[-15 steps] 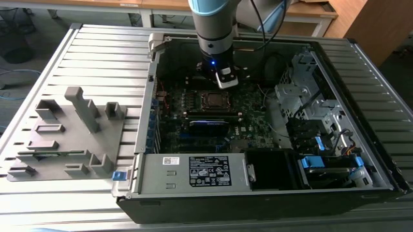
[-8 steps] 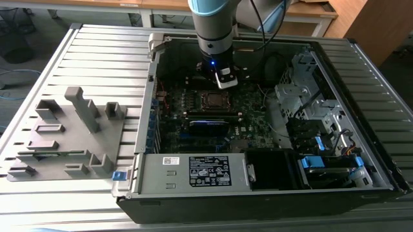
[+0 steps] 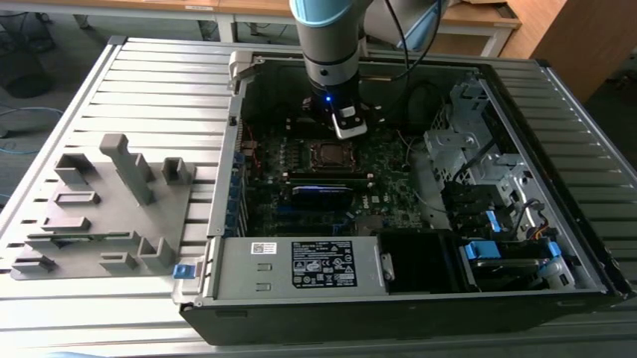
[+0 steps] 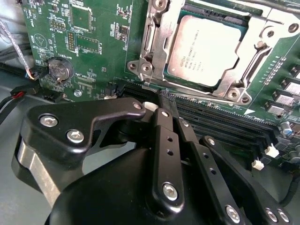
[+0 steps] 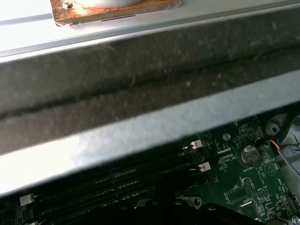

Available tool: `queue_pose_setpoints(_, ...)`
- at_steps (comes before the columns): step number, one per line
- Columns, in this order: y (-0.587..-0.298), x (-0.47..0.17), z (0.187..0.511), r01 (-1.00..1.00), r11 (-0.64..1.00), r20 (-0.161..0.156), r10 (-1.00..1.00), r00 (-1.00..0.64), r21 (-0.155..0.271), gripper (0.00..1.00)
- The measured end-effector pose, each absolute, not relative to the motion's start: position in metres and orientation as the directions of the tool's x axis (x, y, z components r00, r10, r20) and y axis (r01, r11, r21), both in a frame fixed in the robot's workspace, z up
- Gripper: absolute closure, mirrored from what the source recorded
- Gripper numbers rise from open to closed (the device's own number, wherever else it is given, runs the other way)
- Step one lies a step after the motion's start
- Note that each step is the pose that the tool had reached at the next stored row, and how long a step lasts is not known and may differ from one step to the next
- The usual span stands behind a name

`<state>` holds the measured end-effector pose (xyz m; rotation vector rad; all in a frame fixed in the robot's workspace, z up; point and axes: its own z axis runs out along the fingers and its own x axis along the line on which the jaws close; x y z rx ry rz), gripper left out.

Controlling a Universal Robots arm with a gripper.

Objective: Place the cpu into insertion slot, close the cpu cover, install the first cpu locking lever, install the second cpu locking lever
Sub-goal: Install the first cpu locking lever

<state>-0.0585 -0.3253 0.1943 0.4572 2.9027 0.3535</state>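
A dusty dark metal case wall (image 5: 140,79) runs slantwise across the first wrist view, with a pale lit edge (image 5: 154,136) just under it. Beyond it lies the green motherboard (image 5: 253,183), carrying a round coin battery (image 5: 248,154). Long black memory slots (image 5: 108,187) with white end clips (image 5: 197,144) lie beside the wall.
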Motion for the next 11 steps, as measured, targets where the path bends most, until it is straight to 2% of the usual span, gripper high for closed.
queue_pose_setpoints(11,-0.3280,-0.0589,0.1934,0.270,0.927,-0.140,0.313,-0.939,0.262,0.90)
